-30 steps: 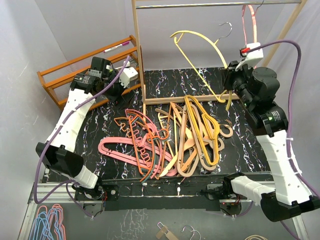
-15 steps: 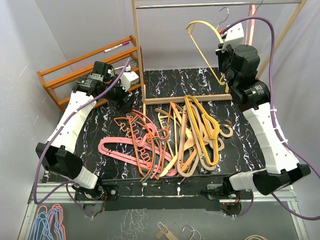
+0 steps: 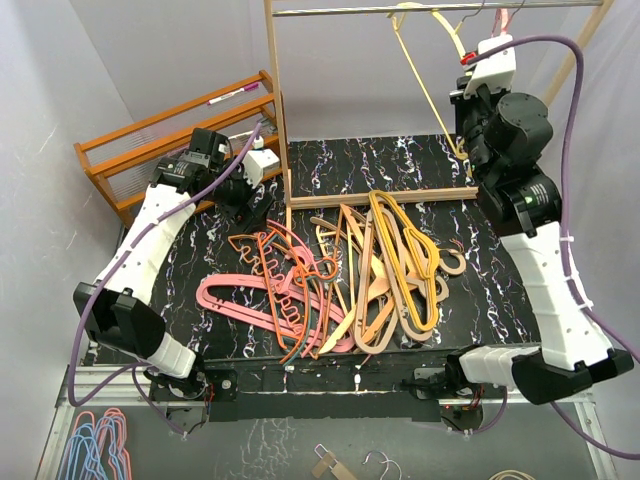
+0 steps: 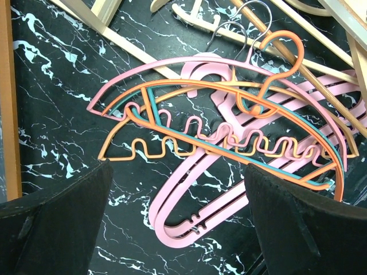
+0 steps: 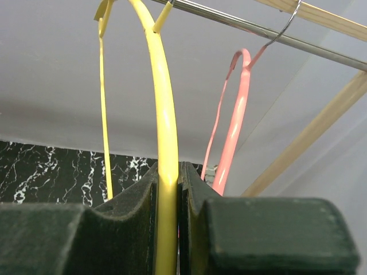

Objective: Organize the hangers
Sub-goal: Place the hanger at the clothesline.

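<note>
Right tool (image 5: 168, 189), clamped on the yellow hanger (image 5: 164, 114), has lifted it to the far rail (image 5: 241, 26) beside a pink hanger (image 5: 236, 120); we judge hooking imminent. Left tool (image 4: 178, 223) gapes empty above the pile (image 3: 340, 275) on the table (image 3: 190, 265).

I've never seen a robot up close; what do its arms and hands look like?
The left arm and right arm are white tubes with black joints, each with a purple cable. The left hand and right hand have two blocky black fingers.
</note>
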`<action>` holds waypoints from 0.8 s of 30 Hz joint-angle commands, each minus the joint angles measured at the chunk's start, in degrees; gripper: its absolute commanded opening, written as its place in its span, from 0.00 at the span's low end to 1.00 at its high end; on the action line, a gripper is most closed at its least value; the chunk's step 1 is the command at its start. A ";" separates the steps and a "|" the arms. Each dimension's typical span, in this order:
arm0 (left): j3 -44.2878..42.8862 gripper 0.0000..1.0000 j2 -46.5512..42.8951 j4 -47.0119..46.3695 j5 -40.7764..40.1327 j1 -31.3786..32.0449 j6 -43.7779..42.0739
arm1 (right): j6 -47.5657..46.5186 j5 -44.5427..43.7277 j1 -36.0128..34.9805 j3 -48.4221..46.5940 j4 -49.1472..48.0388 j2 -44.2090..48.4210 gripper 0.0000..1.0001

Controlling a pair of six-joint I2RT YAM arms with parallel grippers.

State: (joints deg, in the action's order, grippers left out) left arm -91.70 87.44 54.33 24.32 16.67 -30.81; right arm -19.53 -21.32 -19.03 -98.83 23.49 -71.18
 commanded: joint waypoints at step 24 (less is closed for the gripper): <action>4.52 0.97 -1.65 0.21 1.10 -0.15 0.20 | 0.61 -2.48 4.62 -13.88 -1.10 -14.72 0.08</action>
State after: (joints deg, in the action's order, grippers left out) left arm -87.92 87.37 53.63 24.84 16.67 -30.83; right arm -19.35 -20.05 -17.19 -112.92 25.89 -86.85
